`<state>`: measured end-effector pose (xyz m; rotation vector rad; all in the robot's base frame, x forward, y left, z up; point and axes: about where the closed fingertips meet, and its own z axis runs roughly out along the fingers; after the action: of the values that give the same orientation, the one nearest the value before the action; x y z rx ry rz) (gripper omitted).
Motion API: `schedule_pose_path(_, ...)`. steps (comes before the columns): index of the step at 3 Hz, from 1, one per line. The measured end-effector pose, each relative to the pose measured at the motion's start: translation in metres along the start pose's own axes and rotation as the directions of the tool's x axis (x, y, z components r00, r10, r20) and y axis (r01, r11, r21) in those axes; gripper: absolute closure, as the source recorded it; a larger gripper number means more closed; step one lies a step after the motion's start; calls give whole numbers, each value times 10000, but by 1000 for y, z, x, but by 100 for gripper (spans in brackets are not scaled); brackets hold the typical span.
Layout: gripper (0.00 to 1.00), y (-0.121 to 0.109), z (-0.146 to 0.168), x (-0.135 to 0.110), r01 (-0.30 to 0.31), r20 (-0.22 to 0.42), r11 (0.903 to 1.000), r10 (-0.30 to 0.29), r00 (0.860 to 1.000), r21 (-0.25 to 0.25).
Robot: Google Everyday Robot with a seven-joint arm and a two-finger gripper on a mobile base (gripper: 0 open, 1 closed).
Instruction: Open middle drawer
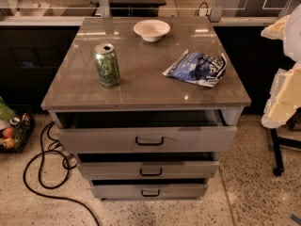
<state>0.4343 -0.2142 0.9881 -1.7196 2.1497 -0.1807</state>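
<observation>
The grey cabinet (pixel 146 91) has three grey drawers. The middle drawer (pixel 108 169) has a low flat front with a small black loop handle (pixel 151 172). It stands slightly out, with a dark gap above it. The taller top drawer (pixel 94 139) is pulled out a little further. The lowest drawer (pixel 113 191) also stands slightly out. My gripper is partly in view. Only a cream-white part of it shows at the right edge, apart from the cabinet.
On the cabinet top stand a green can (pixel 107 65), a white bowl (pixel 151 30) and a blue-white snack bag (pixel 196 68). A black cable (pixel 44 171) loops on the floor at left, beside a basket (pixel 14 131). A black stand leg (pixel 276 152) is at right.
</observation>
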Motion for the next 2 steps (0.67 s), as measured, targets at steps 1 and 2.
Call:
schedule_pose_path(1,0,11,12,6,574,95,9980,-576,9983,248)
schedule_pose_path(2,0,35,34,10,1569,331,9870,-1580,9869,357)
